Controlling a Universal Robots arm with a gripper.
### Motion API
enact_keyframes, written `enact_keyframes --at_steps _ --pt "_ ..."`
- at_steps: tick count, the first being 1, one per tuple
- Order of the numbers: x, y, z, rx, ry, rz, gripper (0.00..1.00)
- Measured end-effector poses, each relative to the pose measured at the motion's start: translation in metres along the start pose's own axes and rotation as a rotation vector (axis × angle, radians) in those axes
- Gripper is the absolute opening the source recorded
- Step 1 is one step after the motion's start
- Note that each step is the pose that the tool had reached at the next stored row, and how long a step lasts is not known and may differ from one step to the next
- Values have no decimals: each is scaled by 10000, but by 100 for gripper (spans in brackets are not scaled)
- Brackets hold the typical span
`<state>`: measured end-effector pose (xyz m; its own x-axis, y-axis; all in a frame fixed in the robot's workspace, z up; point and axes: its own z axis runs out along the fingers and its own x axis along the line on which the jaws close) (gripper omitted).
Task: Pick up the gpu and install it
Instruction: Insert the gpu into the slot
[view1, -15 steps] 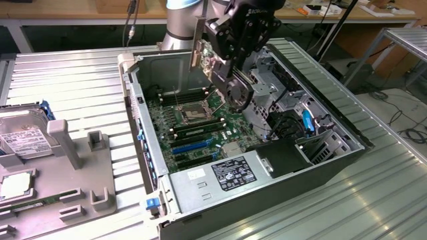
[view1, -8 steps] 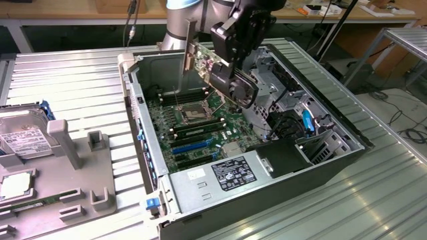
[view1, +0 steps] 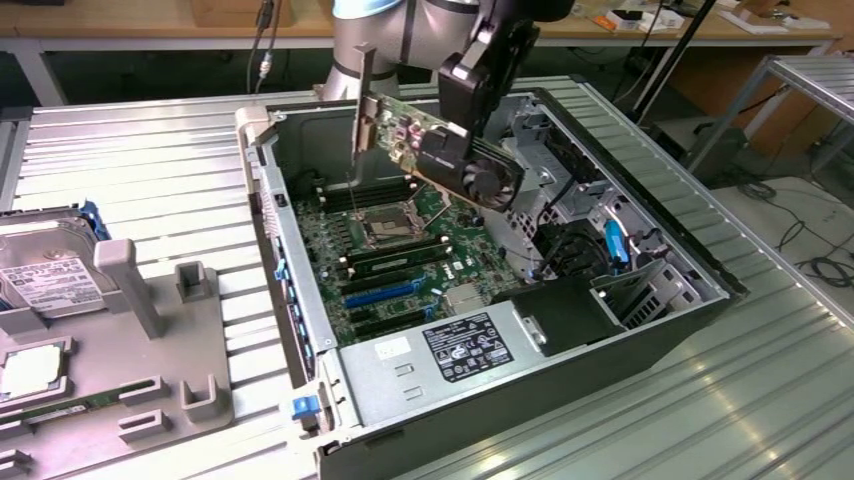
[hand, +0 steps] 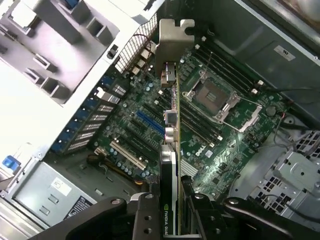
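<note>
Gripper: black two-finger gripper (hand: 175, 207) (view1: 451, 140), jaws part-way closed and clamped on the two faces of the gpu.
Gpu: thin dark expansion card with a silver metal end plate, the gpu (hand: 172, 125) (view1: 400, 135), held on edge in the air above the open case. It is tilted in the exterior view and not seated in any slot.
Bracket: silver metal bracket (hand: 170, 45) at the end of the card away from the gripper, toward the perforated rear wall of the case.
Motherboard: green circuit board (hand: 225, 155) (view1: 320, 235) lying flat inside the case, beneath the card.
Socket: square silver processor socket (hand: 215, 97) (view1: 387, 228), to one side of the card's line.
Slot: long blue expansion slot (hand: 150, 122), on the other side of that line.
Case: dark metal computer case (view1: 601, 400), open on top, resting on a ribbed silver table (view1: 747, 400).
Power supply: grey box with a black label (view1: 467, 345), in the end of the case nearest the exterior camera.
Tray: grey plastic parts tray (view1: 160, 300), beside the case on the exterior view's left.
Hard drive: boxy silver drive with a white label (view1: 40, 285), resting on the tray.
</note>
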<state>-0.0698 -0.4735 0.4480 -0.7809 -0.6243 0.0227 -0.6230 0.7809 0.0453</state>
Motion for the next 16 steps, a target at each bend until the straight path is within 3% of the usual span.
enact_keyframes --at_steps 16 --pt "-14 -12 0 82 164 -3626 27"
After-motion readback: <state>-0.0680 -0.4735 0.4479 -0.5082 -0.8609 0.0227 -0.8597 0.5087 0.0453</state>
